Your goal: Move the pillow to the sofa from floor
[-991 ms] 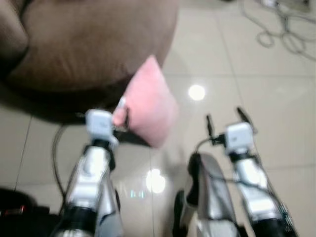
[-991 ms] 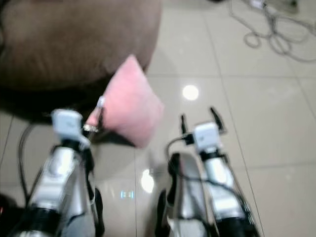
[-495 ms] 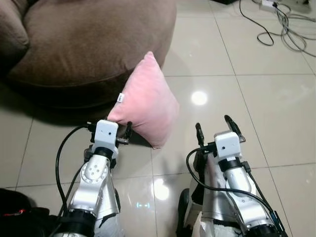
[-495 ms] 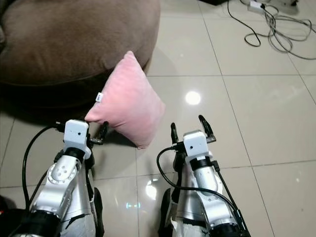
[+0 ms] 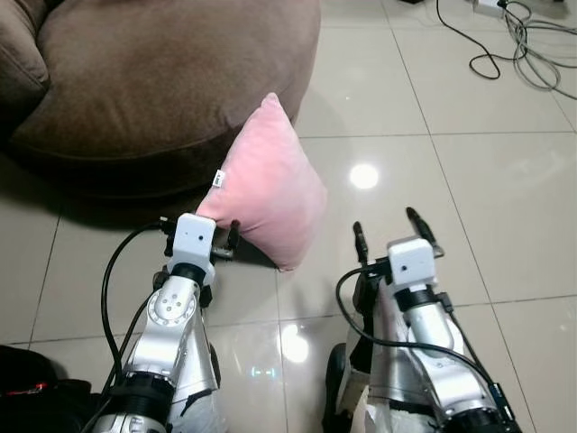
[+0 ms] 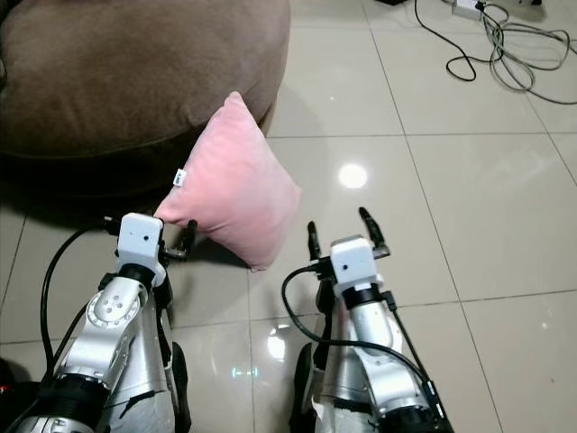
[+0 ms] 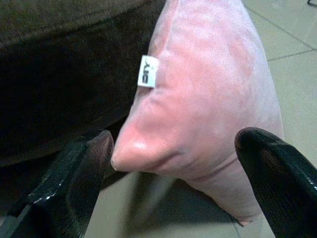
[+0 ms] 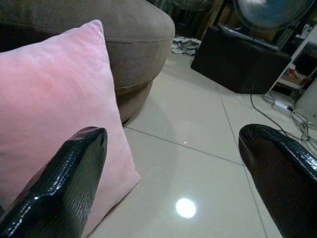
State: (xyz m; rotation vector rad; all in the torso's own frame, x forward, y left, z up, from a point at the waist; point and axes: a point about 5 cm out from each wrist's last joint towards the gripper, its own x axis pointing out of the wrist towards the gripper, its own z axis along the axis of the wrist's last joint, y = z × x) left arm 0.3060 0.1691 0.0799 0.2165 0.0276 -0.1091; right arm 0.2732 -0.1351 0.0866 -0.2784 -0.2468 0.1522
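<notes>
Left hand (image 7: 173,163) gapes wide on my feed, the pink pillow's (image 5: 270,185) corner between its fingers, ungripped. Its white tag (image 7: 147,71) is unreadable. Pillow leans on the brown sofa (image 5: 162,81), standing on the floor (image 5: 469,180). Right hand (image 5: 389,227) spread open, empty, beside it.

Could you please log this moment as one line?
pink velvet pillow: floor, leaning on brown sofa | left gripper: open at corner | right gripper: open

place: home living room | brown sofa (image 5: 162,81); glossy tiled floor (image 5: 469,180); loose cables (image 5: 514,45); fan (image 8: 270,12)
</notes>
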